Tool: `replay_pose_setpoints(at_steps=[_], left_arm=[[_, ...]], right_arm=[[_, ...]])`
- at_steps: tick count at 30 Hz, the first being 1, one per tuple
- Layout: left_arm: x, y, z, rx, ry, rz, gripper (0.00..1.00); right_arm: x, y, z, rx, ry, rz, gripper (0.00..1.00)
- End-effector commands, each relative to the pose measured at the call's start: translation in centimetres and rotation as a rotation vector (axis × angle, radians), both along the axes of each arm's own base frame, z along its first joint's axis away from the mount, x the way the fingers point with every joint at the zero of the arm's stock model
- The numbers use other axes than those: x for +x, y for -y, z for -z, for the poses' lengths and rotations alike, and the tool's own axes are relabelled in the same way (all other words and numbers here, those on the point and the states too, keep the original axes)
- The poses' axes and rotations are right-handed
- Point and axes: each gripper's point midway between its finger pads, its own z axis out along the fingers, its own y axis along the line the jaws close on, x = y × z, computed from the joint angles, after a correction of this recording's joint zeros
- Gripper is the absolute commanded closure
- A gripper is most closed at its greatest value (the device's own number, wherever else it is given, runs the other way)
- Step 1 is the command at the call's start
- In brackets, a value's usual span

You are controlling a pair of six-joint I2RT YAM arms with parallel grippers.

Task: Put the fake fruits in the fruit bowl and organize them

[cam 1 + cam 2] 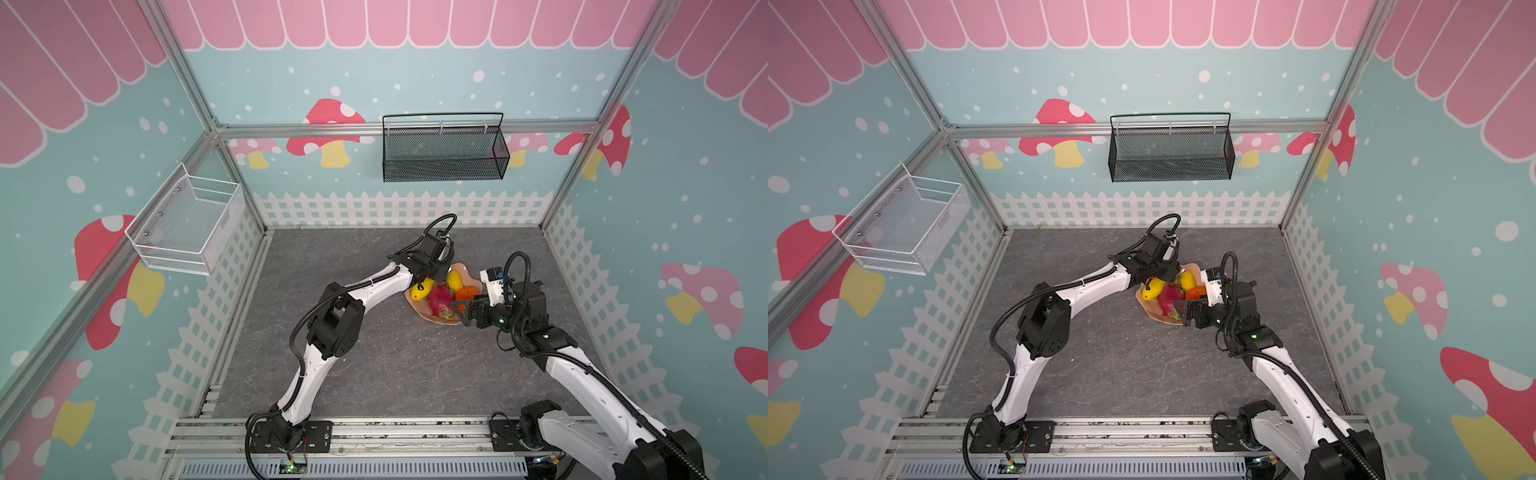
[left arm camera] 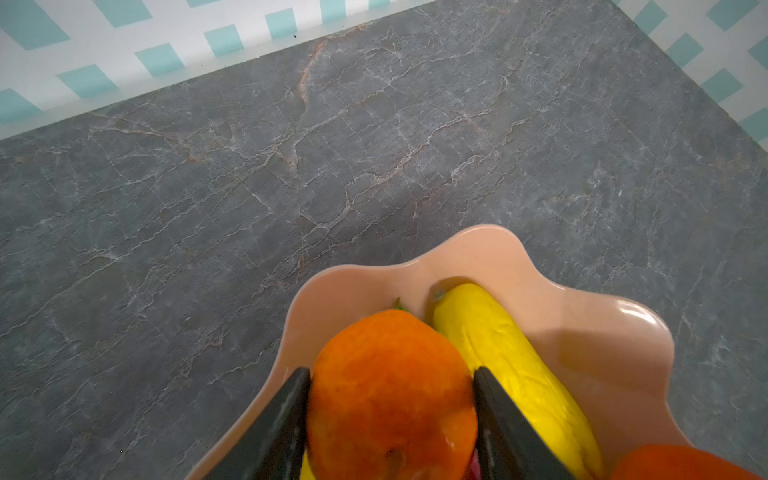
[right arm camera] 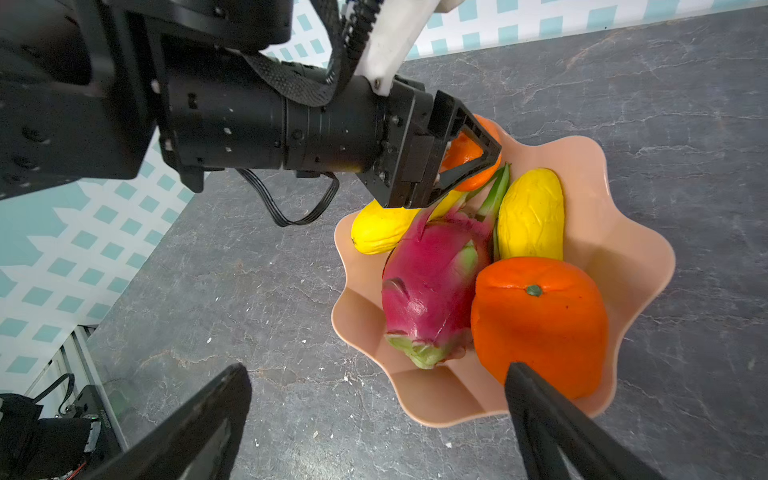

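My left pincer [image 2: 390,372] pinches the smaller orange [image 2: 386,415] over the fruit bowl [image 2: 582,332], with a mango [image 2: 511,365] close beside one finger. Ahead of it runs the wavy rim, then bare grey table [image 2: 291,166] up to the wall [image 2: 124,41] (plenty of room there). My right pincer [image 3: 378,368] hangs spread wide at the opposite rim, one fingertip by the larger orange [image 3: 540,320]. The dragon fruit [image 3: 432,282] lies between both pincers.

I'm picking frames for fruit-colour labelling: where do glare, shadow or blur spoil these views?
Left wrist view: a white glare patch on the fruit bowl rim, a soft shadow inside it; the smaller orange is close and slightly soft. Right wrist view: sheen on the dragon fruit; the right gripper looms dark and soft-edged. Both top views: even light, wide-lens bending at the edges.
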Motion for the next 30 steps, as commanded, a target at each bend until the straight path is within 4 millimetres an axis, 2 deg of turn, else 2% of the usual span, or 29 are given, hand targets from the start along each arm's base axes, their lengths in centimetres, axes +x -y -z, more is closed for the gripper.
replay_pose_setpoints(at_steps=[1, 6, 12, 18, 21, 24, 26, 27, 30], left_arm=[[0.6, 0.2, 0.8, 0.003, -0.006, 0.010, 0.41], [0.7, 0.1, 1.0, 0.006, -0.010, 0.012, 0.34], [0.6, 0.0, -0.9, -0.020, 0.015, 0.012, 0.22], [-0.3, -1.0, -5.3, -0.058, 0.074, 0.007, 0.17], [-1.3, -2.8, -8.6, -0.071, 0.140, -0.019, 0.15], [-3.0, -6.7, -10.5, -0.054, 0.192, -0.097, 0.11], [-4.3, -10.7, -10.7, -0.024, 0.218, -0.188, 0.07], [-5.0, -13.3, -10.6, 0.003, 0.233, -0.250, 0.02], [-8.1, -22.4, -9.1, 0.121, 0.279, -0.469, 0.01]], right_arm=[[0.0, 0.0, 0.0, -0.004, 0.016, -0.013, 0.01], [0.0, 0.2, -0.3, 0.000, 0.027, -0.009, 0.01], [0.1, 0.2, -0.6, 0.005, 0.030, -0.005, 0.01], [1.1, 1.2, -0.9, -0.004, 0.028, 0.054, 0.01], [2.4, 2.6, -1.0, 0.008, 0.006, 0.117, 0.01], [3.9, 5.4, -1.3, 0.048, -0.004, 0.213, 0.01], [4.6, 7.9, -1.4, 0.072, 0.008, 0.297, 0.02], [4.9, 9.4, -1.3, 0.073, 0.021, 0.356, 0.02], [4.5, 15.3, 0.0, 0.070, 0.057, 0.583, 0.02]])
